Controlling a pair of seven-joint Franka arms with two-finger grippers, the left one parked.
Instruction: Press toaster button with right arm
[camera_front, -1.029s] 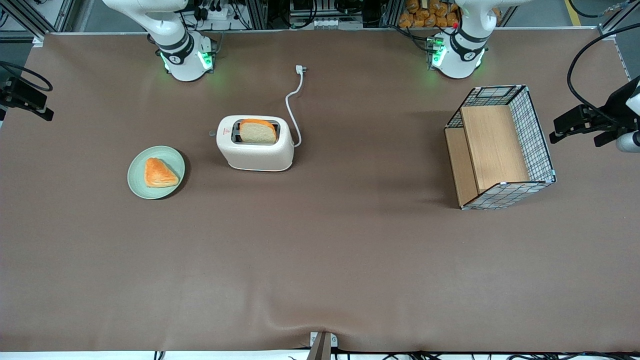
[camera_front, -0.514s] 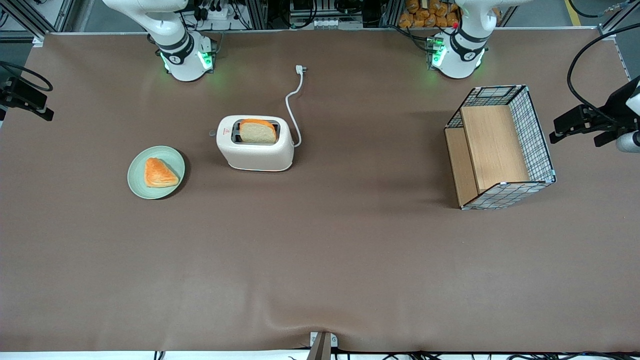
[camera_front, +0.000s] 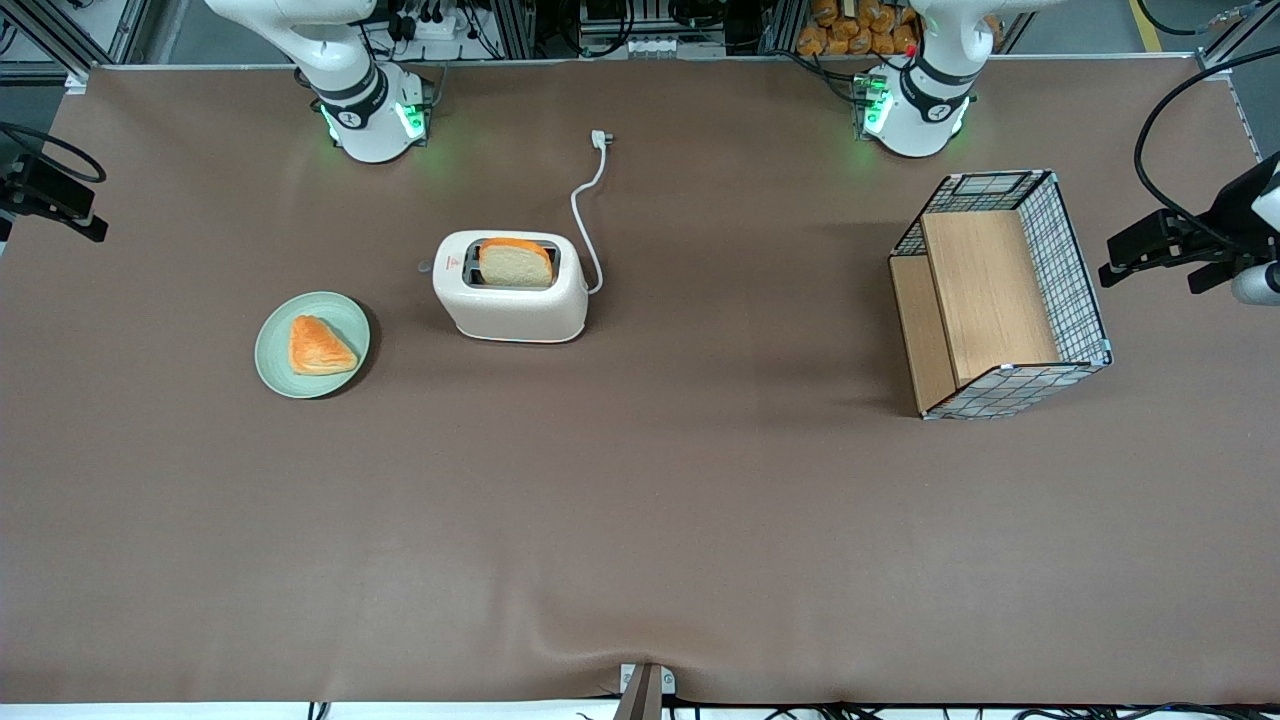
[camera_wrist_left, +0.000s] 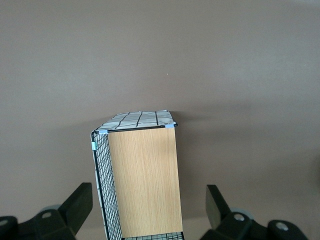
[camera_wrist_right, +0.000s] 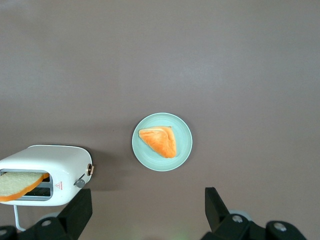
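So the right arm (camera_front: 335, 60) has its gripper (camera_wrist_right: 145, 215) hanging high over the table, way out at the working arm's end, with its 2 fingers (camera_wrist_right: 77, 212) spread wide and nothing between them. In the front view you only catch the black claw body poking in at the edge (camera_front: 50, 195).

Looking down from the wrist camera, the toaster (camera_wrist_right: 45, 175) sits well below the claw and off to one side of it, not under the gap at all. The toaster button (camera_wrist_right: 79, 183) is that little grey knob on the narrow end, the end that faces the plate, and the claw is nowhere near touching it. 1 slice of bread (camera_front: 515, 263) stands in the slot.

The green plate (camera_wrist_right: 185, 145) with 1 orange pastry (camera_wrist_right: 158, 141) lies nearer the claw's centre line than the toaster does.

The wire-and-wood basket (camera_front: 1000, 295) is far off toward the parked arm's end.
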